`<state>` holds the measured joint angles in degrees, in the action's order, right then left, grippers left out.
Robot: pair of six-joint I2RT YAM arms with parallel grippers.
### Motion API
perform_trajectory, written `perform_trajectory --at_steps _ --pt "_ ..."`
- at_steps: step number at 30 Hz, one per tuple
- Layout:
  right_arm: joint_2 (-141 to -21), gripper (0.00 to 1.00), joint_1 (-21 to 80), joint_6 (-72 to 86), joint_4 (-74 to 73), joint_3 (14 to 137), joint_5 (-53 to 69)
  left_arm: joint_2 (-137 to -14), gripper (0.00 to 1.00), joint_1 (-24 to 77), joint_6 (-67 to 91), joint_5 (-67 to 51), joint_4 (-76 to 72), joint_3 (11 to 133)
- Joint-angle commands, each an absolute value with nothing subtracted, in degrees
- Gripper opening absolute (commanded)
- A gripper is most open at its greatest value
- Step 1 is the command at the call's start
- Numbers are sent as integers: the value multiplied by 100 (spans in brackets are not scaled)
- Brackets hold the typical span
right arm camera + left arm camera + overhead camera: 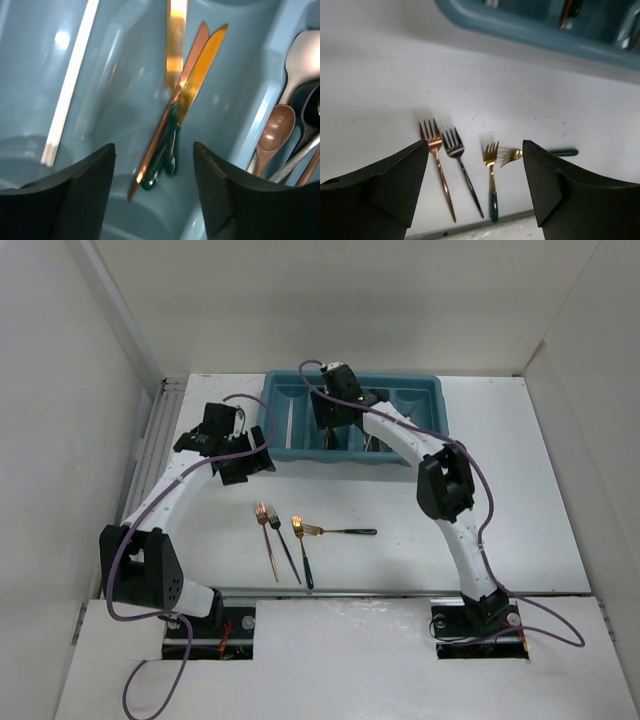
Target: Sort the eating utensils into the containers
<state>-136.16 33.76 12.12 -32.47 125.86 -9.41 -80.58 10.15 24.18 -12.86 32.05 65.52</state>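
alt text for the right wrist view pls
The open right gripper hangs over the teal tray, above a compartment holding gold and copper knives with dark handles. Spoons fill the compartment to the right; a white utensil lies in the one to the left.

A white table (520,490) bears a teal tray (400,377) at the back and four forks (286,550) nearer the front.

Item one: white table (520,470) beneath me, plain matte top. Item two: white panel walls (60,390) enclosing three sides. Item three: ribbed grey strip (158,430) along the table's left edge.
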Motion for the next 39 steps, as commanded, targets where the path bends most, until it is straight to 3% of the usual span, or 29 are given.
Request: perform_trajectory --at_steps 1,7,11,14,22,32,37,39 --pt "-12930 71 3497 1012 -3094 12612 -615 -8296 72 1063 2487 -862 4042 6671" --pt "-11411 88 4086 -803 -3226 11429 -730 -8481 72 1397 2785 -738 4368 6530" --pt "-10032 90 4228 -1888 -3636 9350 769 -8534 72 899 2987 -764 4246 6705" --pt "-9678 90 4438 -2143 -3963 8545 861 -8587 72 460 3163 -817 4097 6890" --pt "-10010 89 5677 -2233 -4543 7498 634 -8236 72 -562 3357 -1151 3894 6970" --pt "-10599 89 5730 -2004 -4201 7216 0 -7955 72 -1037 3410 -1564 3894 6619" --pt "-10758 83 5730 -1898 -4254 7329 -272 -7954 72 -1090 3410 -1670 3894 6565" --pt "-10758 73 5730 -1898 -4341 7391 -272 -7954 72 -1090 3410 -1722 3894 6565"
